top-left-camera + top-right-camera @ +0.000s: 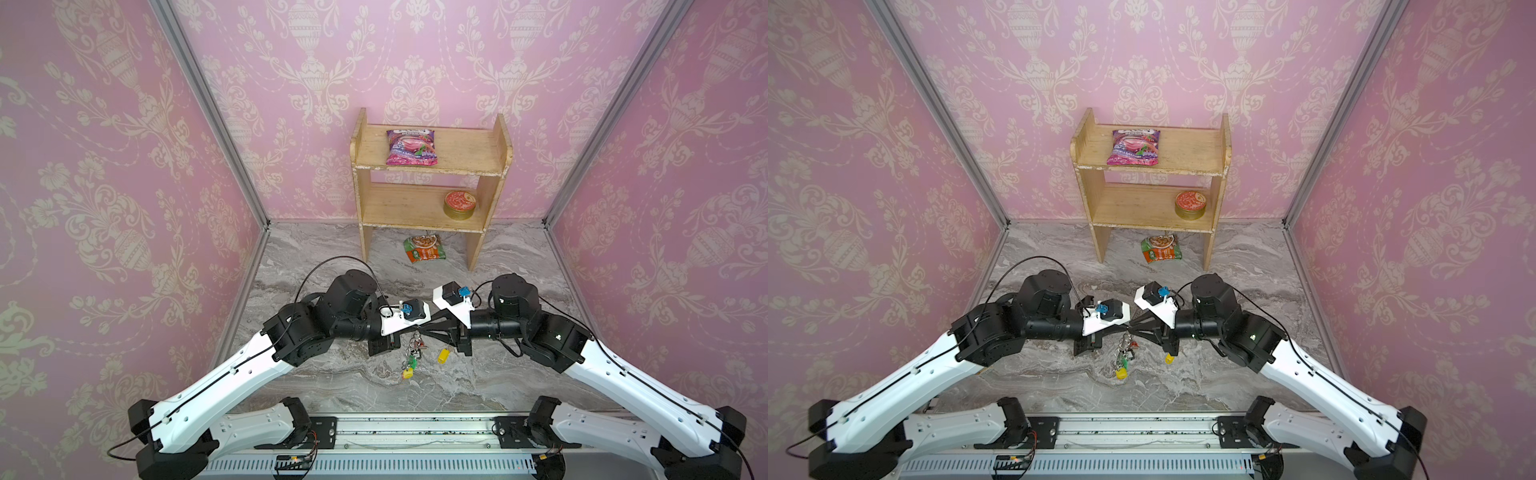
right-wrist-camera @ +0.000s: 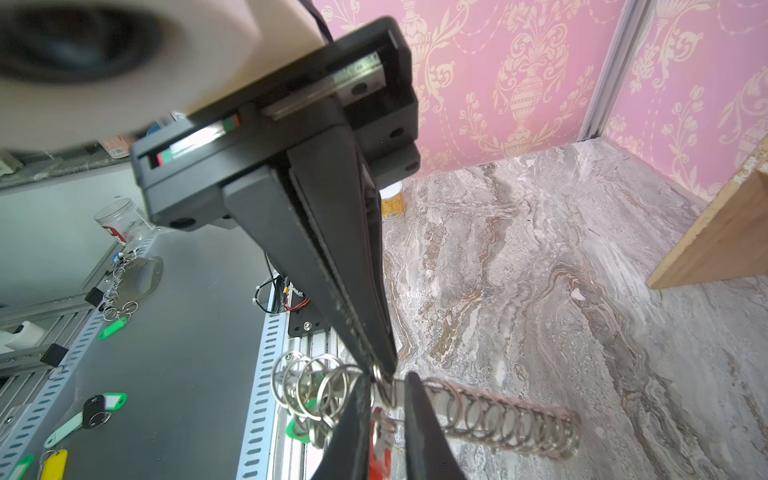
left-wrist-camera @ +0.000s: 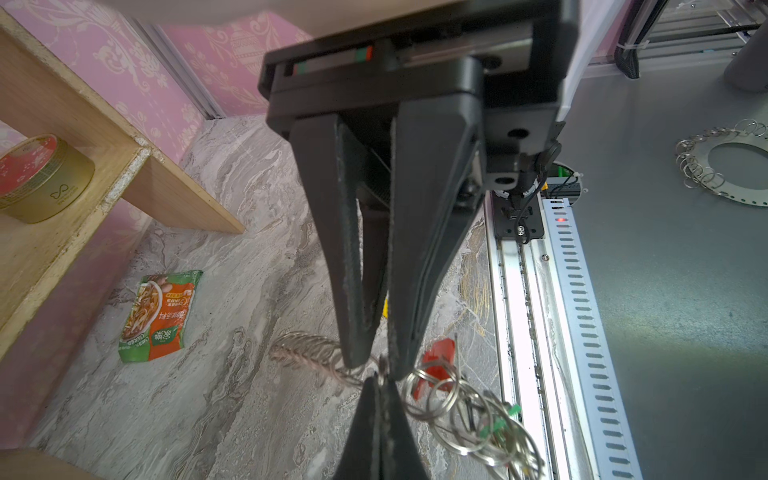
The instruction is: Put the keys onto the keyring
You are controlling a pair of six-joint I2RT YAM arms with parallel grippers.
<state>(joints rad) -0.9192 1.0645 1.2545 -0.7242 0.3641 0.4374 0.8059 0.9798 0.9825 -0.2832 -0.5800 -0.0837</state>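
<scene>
Both top views show the left gripper [image 1: 413,331] and right gripper [image 1: 421,331] nose to nose. The keyring [image 1: 413,345] dangles straight down from where the tips meet, and the keys [image 1: 410,365] on it (red, green and yellow tags) are bunched underneath. One loose yellow key [image 1: 444,354] sits lower, back toward the right gripper's wrist. It looks like it's lying on the table [image 1: 478,386], but I can't rule out that it's hanging. Either way the right arm is much nearer to it.

In the left wrist view the left gripper [image 3: 380,380] is squeezed tight, with its tips on one of the little loops at the keyring's edge. The right gripper [image 3: 376,365] comes in head-on with a narrow gap between its fingers, and that loop sits in the gap.

The right wrist view is clearest. The left gripper [image 2: 386,369] is pinching the loop, and the right gripper's fingers [image 2: 428,432] straddle it. The band shows edge-on, and its row of loops runs off sideways, crosswise to both grippers. I can't tell if the right pads are touching the band.

My guess is the next bit hinges on that crosswise lie. The band runs across the right fingers, the way they open, with only a small loop between them.
</scene>
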